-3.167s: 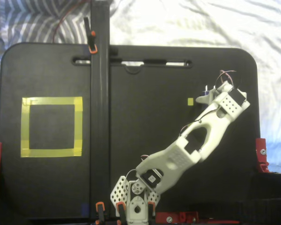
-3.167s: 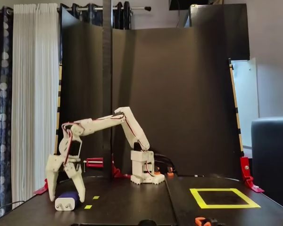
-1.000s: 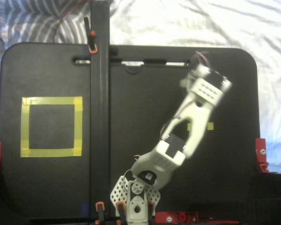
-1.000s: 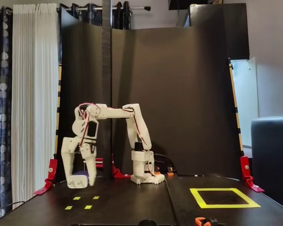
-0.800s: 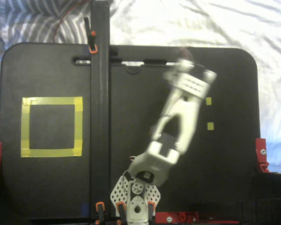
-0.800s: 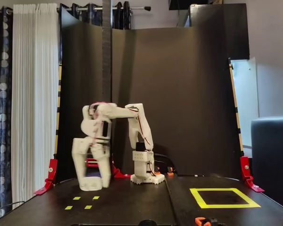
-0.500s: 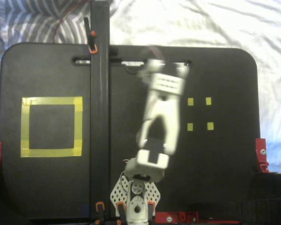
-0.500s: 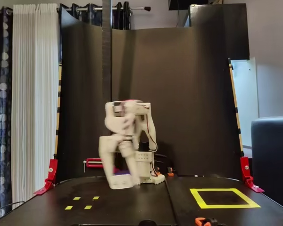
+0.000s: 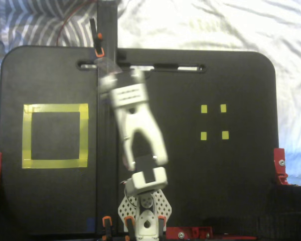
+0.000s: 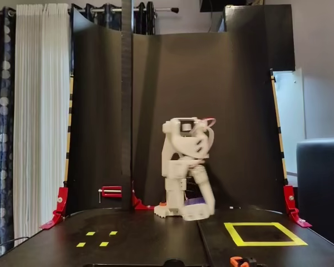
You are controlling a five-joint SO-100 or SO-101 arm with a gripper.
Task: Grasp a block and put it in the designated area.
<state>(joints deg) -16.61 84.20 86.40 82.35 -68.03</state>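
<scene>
You were mid-carry: the tool (image 10: 196, 210) pinched the block (image 10: 192, 202) just above the surface (image 10: 145, 239), ahead of the arm's base. The designated area (image 10: 264, 233) lay at about four o'clock from the tool. Your next move called for swinging on over the yellow outline, then lowering and letting go.

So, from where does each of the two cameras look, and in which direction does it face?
A fixed view: it sits above the black board and looks straight down; the whole arm shows, base at the bottom edge, gripper near the top.
Another fixed view: it sits low at the board's front edge and looks level toward the black backdrop; the arm shows from the front, its gripper holding the block.
Both share the arm, the designated area and the four small yellow squares.
</scene>
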